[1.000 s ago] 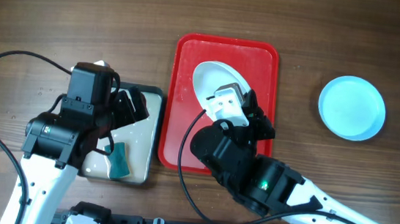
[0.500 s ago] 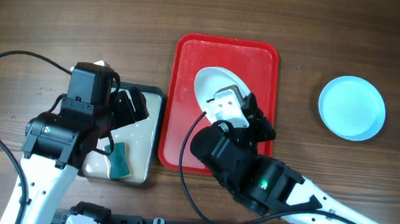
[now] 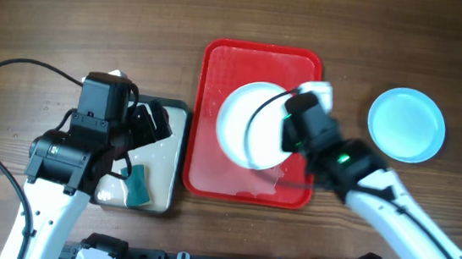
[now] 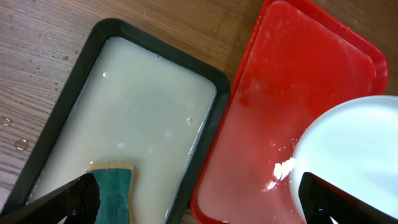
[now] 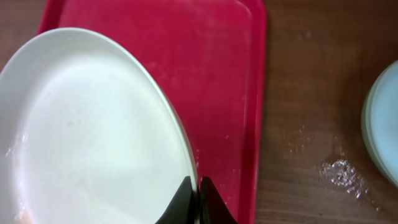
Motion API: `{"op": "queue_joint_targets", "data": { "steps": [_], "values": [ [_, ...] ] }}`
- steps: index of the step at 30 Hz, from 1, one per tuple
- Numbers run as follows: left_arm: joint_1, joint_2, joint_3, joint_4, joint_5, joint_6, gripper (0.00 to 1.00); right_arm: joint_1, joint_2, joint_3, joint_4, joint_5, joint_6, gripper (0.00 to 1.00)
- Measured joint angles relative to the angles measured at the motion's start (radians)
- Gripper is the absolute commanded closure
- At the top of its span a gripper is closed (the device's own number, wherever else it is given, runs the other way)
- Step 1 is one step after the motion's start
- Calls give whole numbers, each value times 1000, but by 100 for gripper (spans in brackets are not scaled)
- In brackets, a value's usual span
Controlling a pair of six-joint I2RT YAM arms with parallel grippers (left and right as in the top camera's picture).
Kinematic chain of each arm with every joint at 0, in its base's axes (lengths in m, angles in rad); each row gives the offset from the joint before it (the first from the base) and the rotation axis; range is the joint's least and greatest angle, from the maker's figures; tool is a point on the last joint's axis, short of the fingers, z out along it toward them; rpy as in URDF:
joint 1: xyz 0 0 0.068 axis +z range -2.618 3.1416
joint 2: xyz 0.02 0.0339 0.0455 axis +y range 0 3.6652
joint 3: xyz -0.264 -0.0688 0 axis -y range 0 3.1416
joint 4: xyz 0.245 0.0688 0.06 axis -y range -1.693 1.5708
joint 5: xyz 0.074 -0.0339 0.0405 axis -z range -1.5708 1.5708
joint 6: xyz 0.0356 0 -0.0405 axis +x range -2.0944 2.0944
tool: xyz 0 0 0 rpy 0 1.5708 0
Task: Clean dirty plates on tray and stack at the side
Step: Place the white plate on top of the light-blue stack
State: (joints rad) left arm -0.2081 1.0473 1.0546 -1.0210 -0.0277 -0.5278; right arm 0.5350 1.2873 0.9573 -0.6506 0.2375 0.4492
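Right arm swung toward counter's right edge; tray (image 3: 221, 60) now bare but wet. White plate (image 3: 244, 124) hangs over it. Blue plates (image 3: 406, 123) near right edge, count unclear. Right claw (image 5: 193, 199) pinches white plate's rim. Left claw (image 4: 199, 202) gapes wide, holds nothing. I judge only stacking left.

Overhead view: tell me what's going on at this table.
The right end effector pinches the white plate by its rim and holds it over the red tray, which looks wet. The left end effector hangs open above the dark-rimmed pan of milky water, where a green sponge lies. A light blue plate sits on the table to the right of the tray.
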Motion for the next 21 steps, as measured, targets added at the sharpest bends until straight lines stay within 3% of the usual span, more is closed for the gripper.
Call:
{"op": "queue_joint_targets", "data": {
  "steps": [5,10,13,16,17,18,21],
  "values": [
    [0,0,0,1,0,0,0,-517,-12,0,1,-311,-12,96],
    [0,0,0,0,0,0,0,-993,47,0,46,-422,-8,96],
    [0,0,0,0,0,0,0,-1127,148,1,73,-420,20,96],
    [0,1,0,0,0,0,0,-1164,249,1,85,-391,30,95],
    [0,1,0,0,0,0,0,-1164,278,0,89,-376,30,79],
    [0,1,0,0,0,0,0,-1162,309,0,92,-358,30,56],
    [0,1,0,0,0,0,0,-1162,325,2,127,-433,-27,48]
  ]
}}
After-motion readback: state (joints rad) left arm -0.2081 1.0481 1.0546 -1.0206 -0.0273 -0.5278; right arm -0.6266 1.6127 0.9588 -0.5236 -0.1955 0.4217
